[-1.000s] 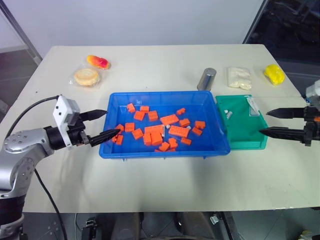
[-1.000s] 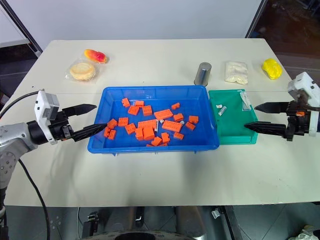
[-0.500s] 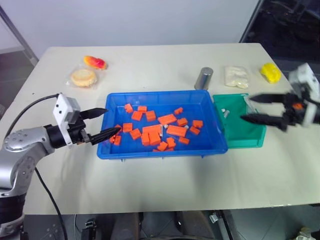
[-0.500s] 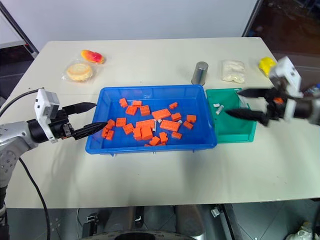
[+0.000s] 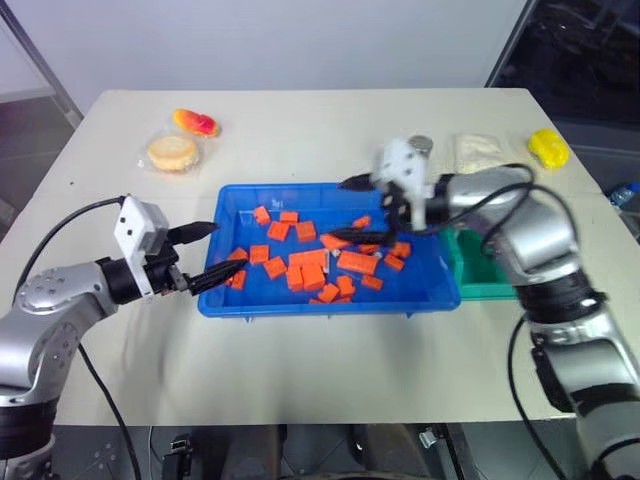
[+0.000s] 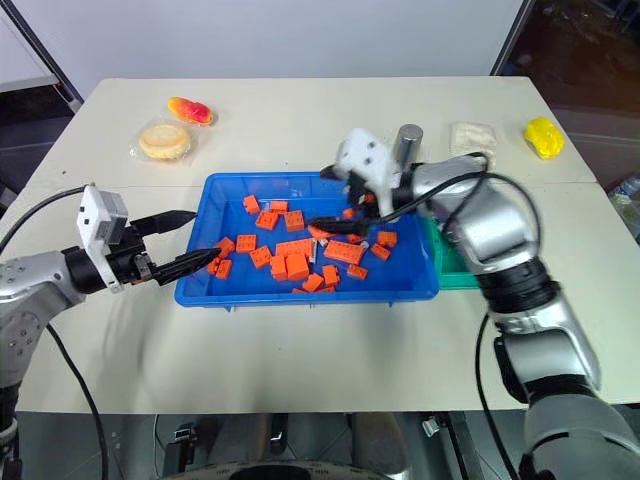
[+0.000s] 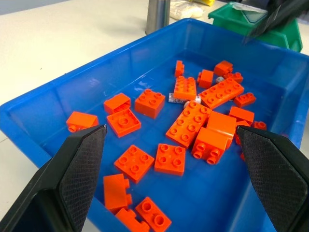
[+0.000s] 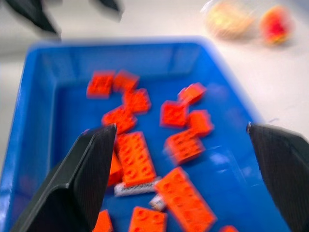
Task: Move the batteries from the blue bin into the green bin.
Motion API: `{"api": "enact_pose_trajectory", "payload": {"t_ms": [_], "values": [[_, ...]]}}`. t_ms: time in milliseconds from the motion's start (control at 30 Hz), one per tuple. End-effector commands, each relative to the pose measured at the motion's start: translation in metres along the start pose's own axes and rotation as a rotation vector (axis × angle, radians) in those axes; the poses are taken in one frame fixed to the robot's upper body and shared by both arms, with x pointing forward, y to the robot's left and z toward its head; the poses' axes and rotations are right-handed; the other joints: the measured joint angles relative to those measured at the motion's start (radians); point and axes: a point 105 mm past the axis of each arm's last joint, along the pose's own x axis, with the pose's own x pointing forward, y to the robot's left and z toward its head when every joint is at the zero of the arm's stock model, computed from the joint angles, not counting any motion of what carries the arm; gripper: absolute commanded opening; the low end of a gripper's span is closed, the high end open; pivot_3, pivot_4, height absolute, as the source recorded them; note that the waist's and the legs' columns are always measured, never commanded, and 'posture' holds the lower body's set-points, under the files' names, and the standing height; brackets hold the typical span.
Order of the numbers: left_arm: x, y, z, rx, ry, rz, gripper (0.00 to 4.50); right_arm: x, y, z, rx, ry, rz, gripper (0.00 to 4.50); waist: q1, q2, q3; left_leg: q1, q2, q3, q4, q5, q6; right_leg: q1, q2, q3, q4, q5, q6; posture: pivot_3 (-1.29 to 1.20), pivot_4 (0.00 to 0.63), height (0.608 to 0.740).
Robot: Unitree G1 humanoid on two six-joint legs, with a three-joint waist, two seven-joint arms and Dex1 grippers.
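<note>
One blue bin (image 5: 420, 290), one green bin (image 5: 485, 285), many orange blocks (image 5: 305, 270)

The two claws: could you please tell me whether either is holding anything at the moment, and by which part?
Nothing is held. The right claw is open over the blue bin, and the left claw is open at its left end.

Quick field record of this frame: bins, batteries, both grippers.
blue bin: orange blocks scattered inside
batteries: at least one among the blocks, near the bin's middle
green bin: right of the blue bin, mostly hidden by the right arm
left gripper: open, empty, at the blue bin's left rim
right gripper: open, empty, over the blue bin
</note>
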Motion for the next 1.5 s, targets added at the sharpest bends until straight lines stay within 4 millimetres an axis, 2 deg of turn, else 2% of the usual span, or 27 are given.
{"api": "enact_pose_trajectory", "payload": {"t_ms": [33,100,233,400,500,600,800,900,1200,1500], "values": [[-0.001,-0.006,0.011,0.031,-0.045,0.007,4.50,0.017,0.002,-0.006,-0.125,0.057,0.038,4.44,0.001,0.000,0.000,0.000,0.000,0.000,0.000,0.000,0.000,0.000,0.000,0.000,0.000,0.000,0.000,0.00,0.150,0.740],[0.000,-0.008,0.011,0.026,-0.056,0.018,4.50,0.026,0.003,-0.021,-0.190,0.120,0.068,4.44,0.001,0.000,0.000,0.000,0.000,0.000,0.000,0.000,0.000,0.000,0.000,0.000,0.000,0.000,0.000,0.00,0.150,0.740],[-0.001,-0.009,0.007,0.021,-0.056,0.036,4.50,0.031,0.004,-0.033,-0.248,0.165,0.101,4.44,0.000,0.000,0.000,0.000,0.000,0.000,0.000,0.000,0.000,0.000,-0.001,0.000,0.000,0.000,0.000,0.00,0.150,0.740],[-0.002,-0.012,0.006,0.014,-0.064,0.053,4.50,0.031,0.004,-0.027,-0.211,0.126,0.121,4.44,-0.002,0.000,0.000,0.001,0.000,-0.001,0.000,0.000,0.000,0.001,0.000,-0.001,0.001,0.000,0.000,0.00,0.150,0.740],[-0.001,-0.012,0.006,0.014,-0.066,0.057,4.50,0.030,0.002,-0.016,-0.119,0.060,0.113,4.44,-0.002,0.000,0.000,0.001,0.000,-0.001,0.000,0.000,0.000,0.001,0.000,-0.001,0.001,0.000,0.000,0.00,0.150,0.740],[0.000,-0.012,0.006,0.015,-0.067,0.059,4.50,0.024,-0.010,0.003,-0.027,-0.021,0.069,4.44,-0.001,0.000,0.000,0.001,0.000,-0.001,0.000,0.000,0.000,0.001,0.000,-0.001,0.001,0.000,0.000,0.00,0.150,0.740],[0.003,-0.012,0.007,0.017,-0.069,0.053,4.50,0.016,-0.020,-0.007,-0.059,0.034,0.017,4.44,0.000,0.000,0.000,0.001,0.000,-0.001,0.000,0.000,0.000,0.001,-0.001,-0.001,0.001,0.000,0.000,0.00,0.150,0.740],[0.004,-0.012,0.008,0.020,-0.072,0.048,4.50,0.016,-0.014,-0.023,-0.114,0.099,0.031,4.44,-0.001,0.000,0.000,0.001,0.000,-0.001,0.000,0.000,0.000,0.001,0.000,-0.001,0.001,0.000,0.000,0.00,0.150,0.740],[0.004,-0.013,0.010,0.025,-0.082,0.050,4.50,0.023,-0.004,-0.043,-0.219,0.174,0.080,4.44,-0.002,0.000,0.000,0.001,0.000,-0.001,0.000,0.000,0.000,0.001,0.000,-0.001,0.001,0.000,0.000,0.00,0.150,0.740],[0.004,-0.012,0.009,0.031,-0.080,0.060,4.50,0.042,0.006,-0.037,-0.194,0.119,0.139,4.44,-0.002,0.000,0.000,0.001,0.000,-0.001,0.000,0.000,0.000,0.001,0.000,-0.001,0.001,0.000,0.000,0.00,0.150,0.740]]}}
